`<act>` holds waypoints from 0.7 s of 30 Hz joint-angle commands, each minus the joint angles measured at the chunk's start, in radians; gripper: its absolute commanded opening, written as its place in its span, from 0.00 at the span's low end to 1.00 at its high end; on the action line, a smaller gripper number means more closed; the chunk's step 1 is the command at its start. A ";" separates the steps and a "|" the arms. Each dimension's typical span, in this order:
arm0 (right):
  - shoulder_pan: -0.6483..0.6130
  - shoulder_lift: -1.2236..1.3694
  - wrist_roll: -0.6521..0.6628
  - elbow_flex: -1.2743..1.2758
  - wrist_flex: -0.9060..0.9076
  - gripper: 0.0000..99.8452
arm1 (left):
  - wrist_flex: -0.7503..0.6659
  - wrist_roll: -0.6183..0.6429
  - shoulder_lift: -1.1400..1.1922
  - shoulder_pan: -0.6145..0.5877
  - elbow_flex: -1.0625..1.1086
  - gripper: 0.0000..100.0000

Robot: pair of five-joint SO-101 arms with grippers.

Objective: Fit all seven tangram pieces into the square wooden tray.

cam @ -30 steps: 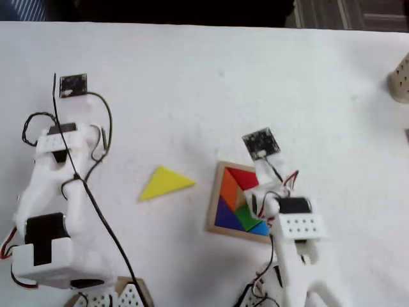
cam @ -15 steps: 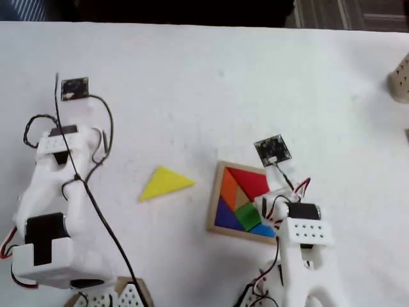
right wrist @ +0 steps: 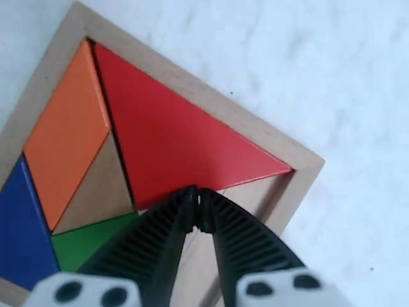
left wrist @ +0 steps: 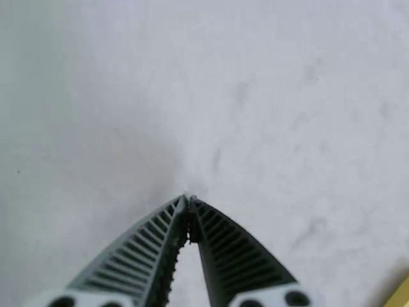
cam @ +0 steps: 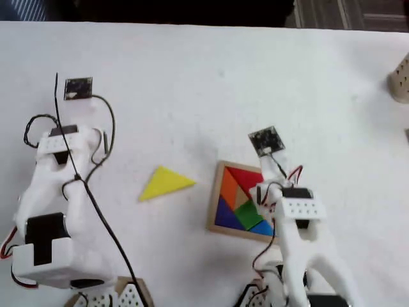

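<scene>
The square wooden tray [cam: 215, 206] lies right of the table's middle and holds a red triangle [right wrist: 179, 147], an orange parallelogram [right wrist: 67, 134], a blue piece [right wrist: 19, 224] and a green piece [right wrist: 89, 240]. Bare wood shows between the orange and green pieces and along the tray's rim beside the red triangle. My right gripper [right wrist: 195, 193] is shut and empty, its tips over a short edge of the red triangle. A yellow triangle [cam: 164, 183] lies loose on the table left of the tray. My left gripper [left wrist: 188, 201] is shut over bare white table at the far left.
A beige perforated block [cam: 401, 79] stands at the table's right edge. Perforated arm bases [cam: 115, 296] sit at the front edge. The table's far edge runs along the top, with open white surface across the back and middle.
The right arm's wrist swung right, then back left and slightly farther over the tray. The left arm and the yellow triangle have stayed put.
</scene>
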 commanded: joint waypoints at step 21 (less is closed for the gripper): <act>-0.002 -0.044 -0.031 -0.046 -0.027 0.02 | 0.143 -0.083 -0.062 0.228 -0.018 0.27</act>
